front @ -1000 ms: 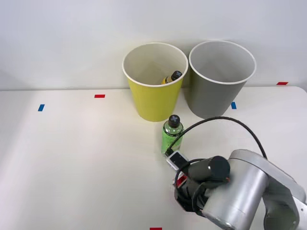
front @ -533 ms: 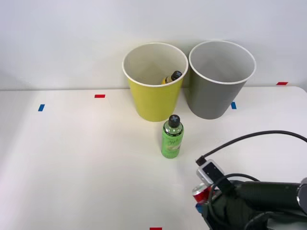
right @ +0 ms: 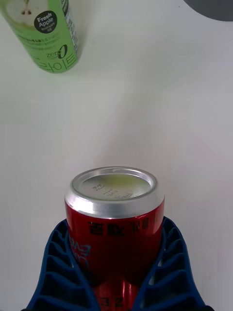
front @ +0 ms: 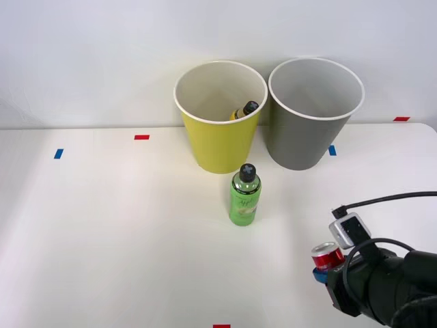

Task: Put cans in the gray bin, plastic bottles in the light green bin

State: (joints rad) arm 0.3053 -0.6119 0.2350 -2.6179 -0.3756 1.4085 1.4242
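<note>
Nearest the robot, the right gripper is clamped on the red can: the blue ribbed fingers press against its lower body on both sides, and its silver top points away from the wrist. In the front view the can sits at the end of the dark arm, in front of the gray bin and well apart from it. The can is held up off the white bench.

Further out, the small green bottle stands upright on the bench, black cap up, to the robot's left of the can and just in front of the light green bin. It is not touched by anything.

At the back, the two bins stand side by side against the wall, the gray one to the right of the light green one. A yellowish bottle with a black cap already lies inside the light green bin, leaning on its inner wall. The gray bin's visible inside looks empty.

By my reading, one of three items is sorted. The can is gripped but not yet delivered to the gray bin, and the green bottle has still to go into the light green bin.
</note>
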